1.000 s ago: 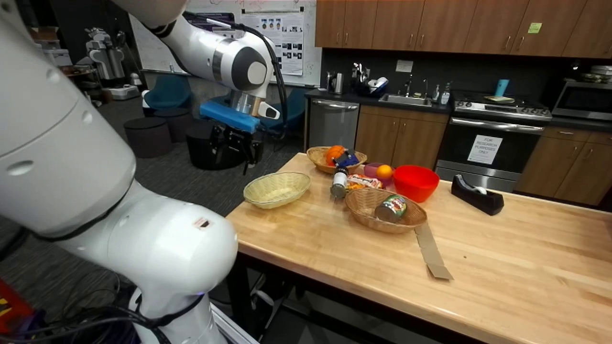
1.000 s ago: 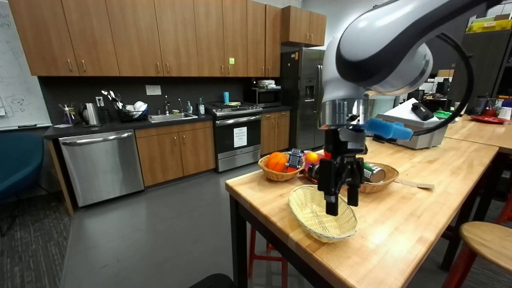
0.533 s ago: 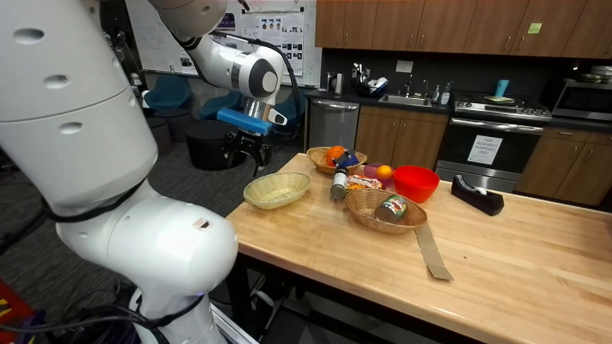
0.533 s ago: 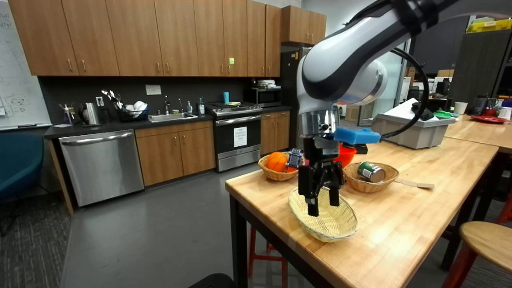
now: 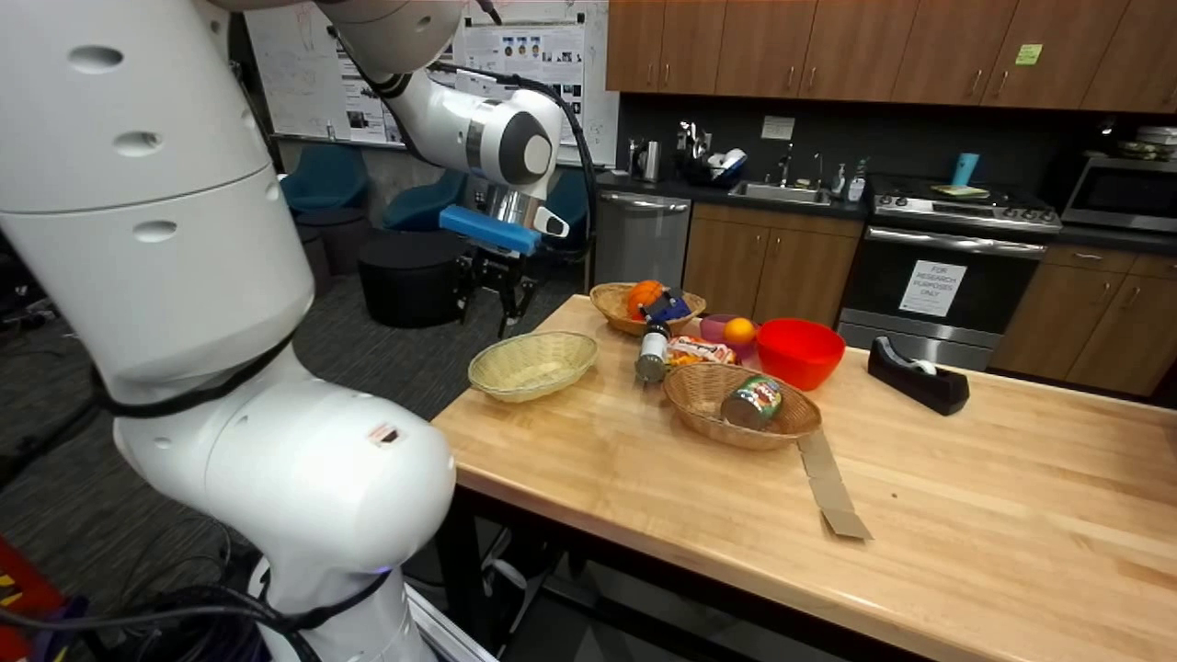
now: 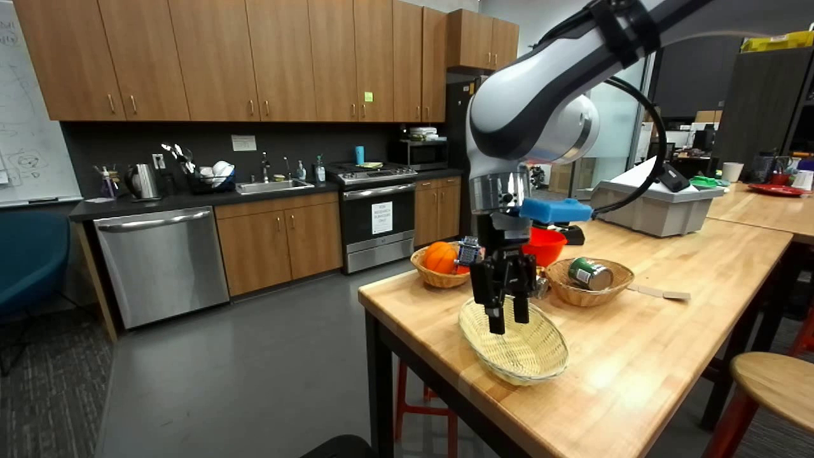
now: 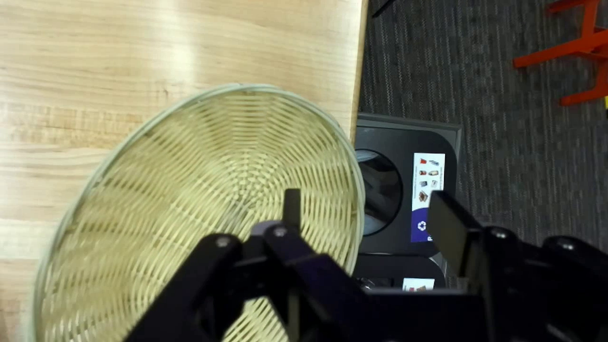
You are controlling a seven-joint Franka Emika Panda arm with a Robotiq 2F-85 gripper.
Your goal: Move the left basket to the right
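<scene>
The left basket is a shallow pale yellow-green woven bowl near the table's corner. It shows in both exterior views (image 5: 533,366) (image 6: 524,350) and fills much of the wrist view (image 7: 190,190). It is empty. My gripper (image 5: 485,325) is open with nothing between its fingers. In an exterior view, its fingertips (image 6: 509,322) appear in front of the basket's far part. In the wrist view, my gripper (image 7: 363,202) has one finger over the basket's inside and one beyond its rim, past the table edge. The fingers look above the rim; contact is not visible.
A brown basket (image 5: 690,411) holding a can (image 5: 752,402) stands on the table. Near it are a red bowl (image 5: 800,354), a dark bottle (image 5: 653,351) and a brown basket with an orange ball (image 6: 440,257). A cardboard strip (image 5: 832,487) and tape dispenser (image 5: 918,377) lie farther along.
My open gripper has moved rightward and slightly down in an exterior view, and leftward in an exterior view, staying over the pale basket's area. The baskets have not moved.
</scene>
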